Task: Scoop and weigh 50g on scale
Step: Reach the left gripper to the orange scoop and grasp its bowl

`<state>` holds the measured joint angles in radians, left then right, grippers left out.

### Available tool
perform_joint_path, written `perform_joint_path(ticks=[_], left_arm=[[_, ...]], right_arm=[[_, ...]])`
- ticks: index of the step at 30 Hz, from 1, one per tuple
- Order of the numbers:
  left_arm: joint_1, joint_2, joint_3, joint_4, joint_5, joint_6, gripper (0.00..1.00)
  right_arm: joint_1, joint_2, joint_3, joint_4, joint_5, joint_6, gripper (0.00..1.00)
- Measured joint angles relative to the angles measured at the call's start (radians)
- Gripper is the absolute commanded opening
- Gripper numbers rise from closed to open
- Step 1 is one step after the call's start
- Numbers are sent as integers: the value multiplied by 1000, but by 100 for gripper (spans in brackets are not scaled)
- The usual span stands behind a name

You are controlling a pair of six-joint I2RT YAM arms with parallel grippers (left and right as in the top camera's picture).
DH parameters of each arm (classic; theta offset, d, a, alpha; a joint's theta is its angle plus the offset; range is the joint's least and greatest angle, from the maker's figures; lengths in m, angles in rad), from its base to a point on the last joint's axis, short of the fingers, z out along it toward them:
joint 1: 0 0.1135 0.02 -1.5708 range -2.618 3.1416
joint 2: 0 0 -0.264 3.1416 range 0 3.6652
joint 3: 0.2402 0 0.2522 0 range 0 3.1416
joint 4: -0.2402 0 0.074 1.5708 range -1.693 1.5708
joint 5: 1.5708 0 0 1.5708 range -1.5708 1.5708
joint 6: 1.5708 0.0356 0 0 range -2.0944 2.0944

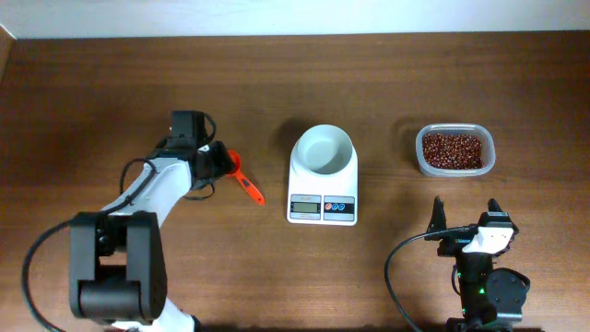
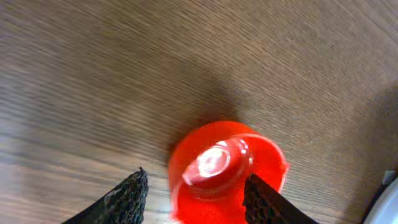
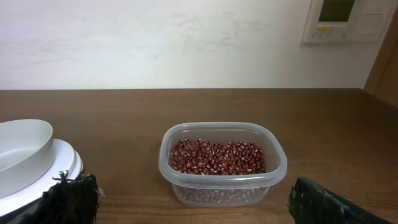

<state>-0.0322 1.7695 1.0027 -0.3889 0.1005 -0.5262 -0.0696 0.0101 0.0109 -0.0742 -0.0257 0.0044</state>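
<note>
The scale (image 1: pixel 323 180) sits mid-tabletop, its bowl (image 1: pixel 323 149) empty. Near its left lies the scoop (image 2: pixel 224 165). My left fingers (image 2: pixel 127 199) straddle its cup half-open, one touching, one apart, nothing gripped yet. I should centre first, then clamp squarely. My right fingers (image 3: pixel 68 199) gape wide and empty before the bean tub (image 3: pixel 221 162), toward the right edge. There is bare tabletop all round.

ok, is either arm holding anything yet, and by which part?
Right gripper: open, nothing held. Left gripper: fingers flank the bowl end of the red scoop, one overlapping it, the other apart; a hold cannot be told.
</note>
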Motion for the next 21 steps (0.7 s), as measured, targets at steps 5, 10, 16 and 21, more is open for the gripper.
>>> perform_joint_path(ticks=[5,10,16,21], left_arm=[[-11,41,0,14,1,-8,30],[-11,52,1,13,-4,-10,21],[-11,52,1,13,-35,-11,45],[-11,52,8,19,-91,-13,39]], right_arm=[[0,0,0,0,0,0,99],[0,0,0,0,0,0,99],[0,0,0,0,0,0,99],[0,0,0,0,0,0,99]])
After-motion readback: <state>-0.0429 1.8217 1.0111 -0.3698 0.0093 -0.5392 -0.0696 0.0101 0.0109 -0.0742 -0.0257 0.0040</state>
